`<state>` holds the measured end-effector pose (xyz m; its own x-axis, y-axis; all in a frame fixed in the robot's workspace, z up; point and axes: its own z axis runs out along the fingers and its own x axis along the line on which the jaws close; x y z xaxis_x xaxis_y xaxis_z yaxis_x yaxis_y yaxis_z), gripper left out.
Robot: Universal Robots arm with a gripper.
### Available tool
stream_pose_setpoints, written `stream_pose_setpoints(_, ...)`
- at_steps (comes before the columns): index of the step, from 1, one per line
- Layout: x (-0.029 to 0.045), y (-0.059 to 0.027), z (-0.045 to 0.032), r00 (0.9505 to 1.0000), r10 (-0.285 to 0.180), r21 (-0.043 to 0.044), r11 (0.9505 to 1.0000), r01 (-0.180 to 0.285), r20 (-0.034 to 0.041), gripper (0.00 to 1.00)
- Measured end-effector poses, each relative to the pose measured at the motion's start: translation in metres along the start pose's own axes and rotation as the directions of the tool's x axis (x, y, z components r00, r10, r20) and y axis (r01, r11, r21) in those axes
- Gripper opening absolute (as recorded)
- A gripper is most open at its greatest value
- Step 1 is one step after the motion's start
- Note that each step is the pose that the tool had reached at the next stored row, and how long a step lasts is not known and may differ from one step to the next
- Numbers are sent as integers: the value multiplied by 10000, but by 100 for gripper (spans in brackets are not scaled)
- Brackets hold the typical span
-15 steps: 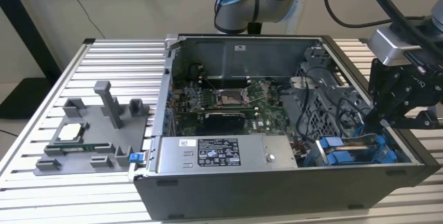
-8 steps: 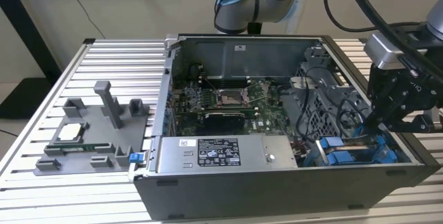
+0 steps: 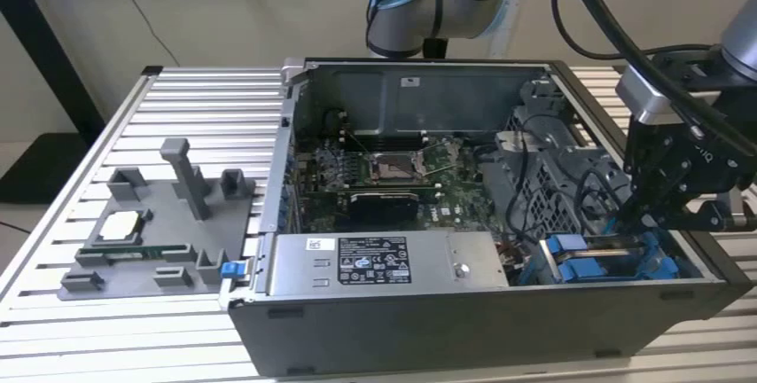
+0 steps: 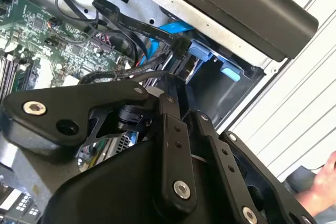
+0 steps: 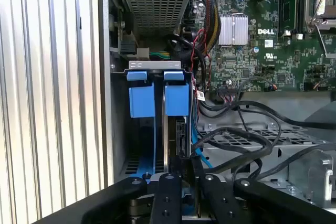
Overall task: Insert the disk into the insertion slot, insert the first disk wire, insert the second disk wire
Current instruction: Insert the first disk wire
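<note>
My gripper (image 5: pixel 181 170) linkage is nearest in the first wrist view, black bars converging. The gripper pinches the end of a black cable at the disk (image 5: pixel 182 137), which sits on edge in the insertion slot (image 5: pixel 142 100), just beside its two blue tabs. Black cables (image 5: pixel 247 135) loop close alongside, with the motherboard (image 5: pixel 262 51) beyond. In the exterior view the gripper (image 3: pixel 644 222) reaches into the open computer case (image 3: pixel 473 330) at the exterior view's right. A grey power-supply box (image 3: pixel 367 263) is beside the slot. The case stands on the ribbed table (image 3: pixel 201 90).
</note>
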<state>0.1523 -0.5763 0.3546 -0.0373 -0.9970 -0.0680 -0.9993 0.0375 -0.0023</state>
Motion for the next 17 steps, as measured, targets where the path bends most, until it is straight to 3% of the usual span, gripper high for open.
stream_pose_setpoints(17,-12,-2,70,9998,-181,6,9998,181,9,0)
